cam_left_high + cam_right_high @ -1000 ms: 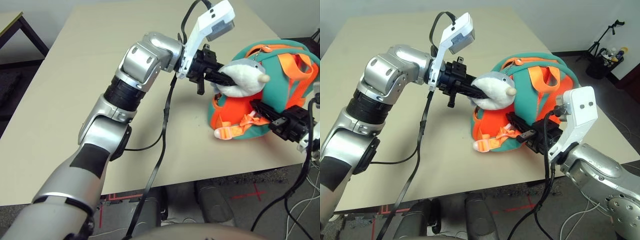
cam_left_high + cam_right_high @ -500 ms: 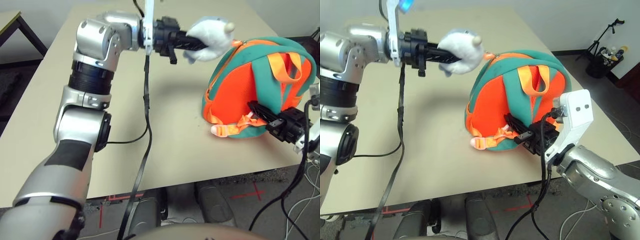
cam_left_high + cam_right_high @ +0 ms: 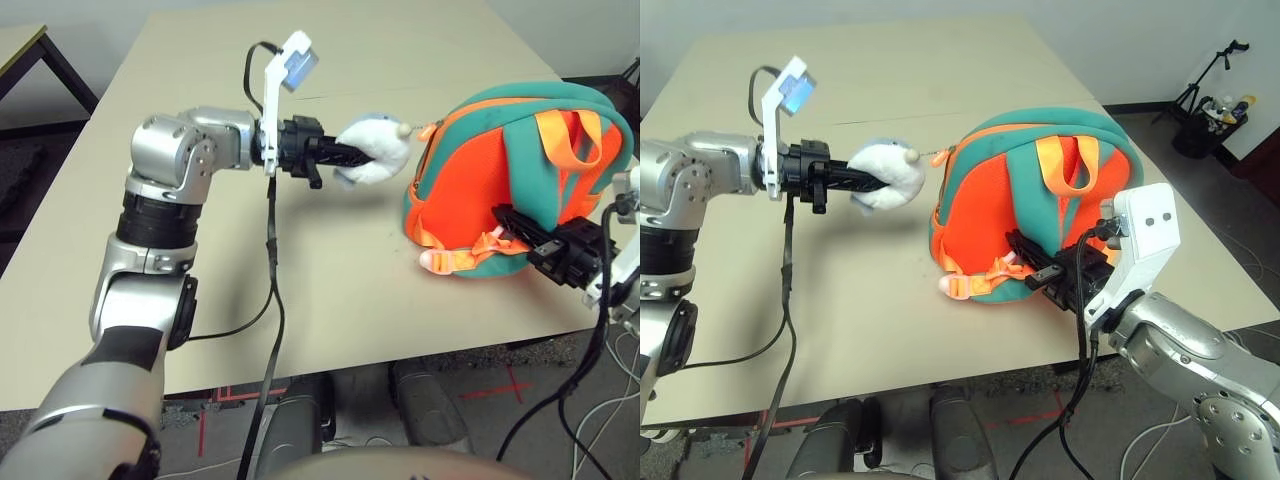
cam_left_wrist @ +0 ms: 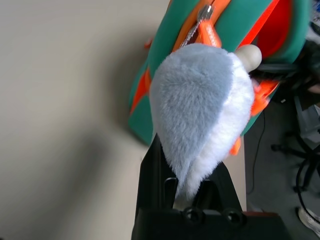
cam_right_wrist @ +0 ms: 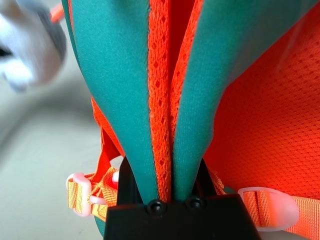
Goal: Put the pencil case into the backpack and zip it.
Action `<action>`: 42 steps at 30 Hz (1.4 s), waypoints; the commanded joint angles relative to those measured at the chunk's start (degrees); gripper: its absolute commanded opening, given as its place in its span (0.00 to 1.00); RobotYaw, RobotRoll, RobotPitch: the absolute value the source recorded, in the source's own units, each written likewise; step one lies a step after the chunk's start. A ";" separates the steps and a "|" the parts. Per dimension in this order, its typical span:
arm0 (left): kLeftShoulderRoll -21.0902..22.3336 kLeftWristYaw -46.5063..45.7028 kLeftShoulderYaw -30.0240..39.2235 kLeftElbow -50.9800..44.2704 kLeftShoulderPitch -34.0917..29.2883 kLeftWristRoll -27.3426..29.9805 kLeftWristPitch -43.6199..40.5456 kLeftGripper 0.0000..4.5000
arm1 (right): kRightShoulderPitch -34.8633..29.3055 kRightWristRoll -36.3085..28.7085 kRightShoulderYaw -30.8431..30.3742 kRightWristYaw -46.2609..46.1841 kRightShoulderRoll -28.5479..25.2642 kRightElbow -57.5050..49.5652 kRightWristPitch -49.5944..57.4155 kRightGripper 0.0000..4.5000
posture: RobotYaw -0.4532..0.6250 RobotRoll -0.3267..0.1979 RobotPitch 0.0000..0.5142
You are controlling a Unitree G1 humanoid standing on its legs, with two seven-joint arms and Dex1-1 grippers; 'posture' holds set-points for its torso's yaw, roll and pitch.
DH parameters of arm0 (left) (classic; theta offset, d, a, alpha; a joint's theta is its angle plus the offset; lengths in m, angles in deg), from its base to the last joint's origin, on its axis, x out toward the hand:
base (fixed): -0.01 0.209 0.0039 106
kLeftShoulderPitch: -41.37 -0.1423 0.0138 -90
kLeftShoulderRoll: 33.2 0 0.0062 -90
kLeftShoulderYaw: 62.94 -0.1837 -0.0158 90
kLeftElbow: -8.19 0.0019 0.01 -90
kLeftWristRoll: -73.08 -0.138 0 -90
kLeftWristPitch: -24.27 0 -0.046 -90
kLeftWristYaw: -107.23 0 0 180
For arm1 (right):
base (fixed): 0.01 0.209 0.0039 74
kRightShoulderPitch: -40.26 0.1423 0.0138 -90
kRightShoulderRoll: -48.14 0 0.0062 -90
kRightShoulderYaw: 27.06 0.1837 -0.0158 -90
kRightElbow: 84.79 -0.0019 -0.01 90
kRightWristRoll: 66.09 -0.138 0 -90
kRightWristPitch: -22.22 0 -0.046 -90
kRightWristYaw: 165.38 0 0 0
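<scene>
The teal and orange backpack [image 3: 490,180] stands on the table at the right, its orange strap side towards me. A grey-white plush animal [image 3: 372,160] hangs off its left side on a short chain to an orange zipper pull [image 4: 206,31]. My left gripper [image 3: 340,155] is shut on the plush, holding it well above the table to the left of the backpack. My right gripper [image 3: 515,222] is shut on a teal and orange strap [image 5: 165,100] low at the backpack's near right side. The pencil case is out of view.
The tan table [image 3: 330,270] spreads bare in front of and behind the backpack, with its front edge close to my right gripper. A black cable [image 3: 270,290] hangs from my left wrist over the table's front. A tripod [image 3: 1205,75] stands on the floor far right.
My left arm lifted the plush off the backpack up and to the left, then brought it down beside the backpack. The backpack stayed standing. My right gripper kept its hold.
</scene>
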 commanded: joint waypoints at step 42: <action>5.79 -35.13 37.03 6.13 -25.36 -6.52 18.90 1.00 | -4.24 3.89 19.32 21.33 -9.88 38.87 -3.57 1.00 | 0.32 0.62 0.17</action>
